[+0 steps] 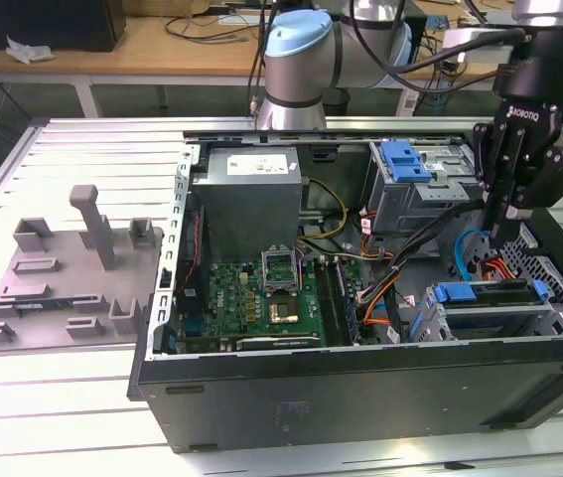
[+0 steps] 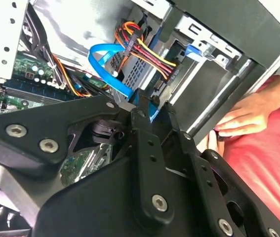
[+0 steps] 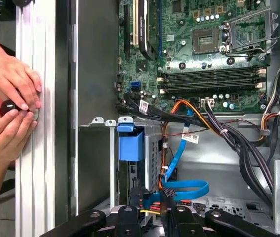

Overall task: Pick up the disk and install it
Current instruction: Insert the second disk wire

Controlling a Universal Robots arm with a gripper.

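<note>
The disk [image 1: 492, 310] stands on edge in the low drive cage at the open computer case's corner on the exterior view's right. The blue end of its carrier [image 1: 455, 292] faces the motherboard, and that blue tab [image 3: 130, 143] also stands at the cage mouth in the first wrist view. My gripper [image 1: 502, 235] hangs straight above this cage, pointing down and a little clear of the disk. Its black fingers [image 3: 134, 202] stand a small gap apart with nothing held; behind the gap I see a blue data cable [image 3: 186, 188] and coloured power wires [image 2: 147, 54].
A blue latch piece [image 1: 405, 159] tops the taller drive cage behind. The motherboard [image 1: 261, 298] and grey power supply [image 1: 251, 194] occupy the case's left half in the exterior view. A person's hands [image 3: 11, 94] rest on the table rail beside the case wall. A grey fixture tray [image 1: 72, 268] lies on the exterior view's left.
</note>
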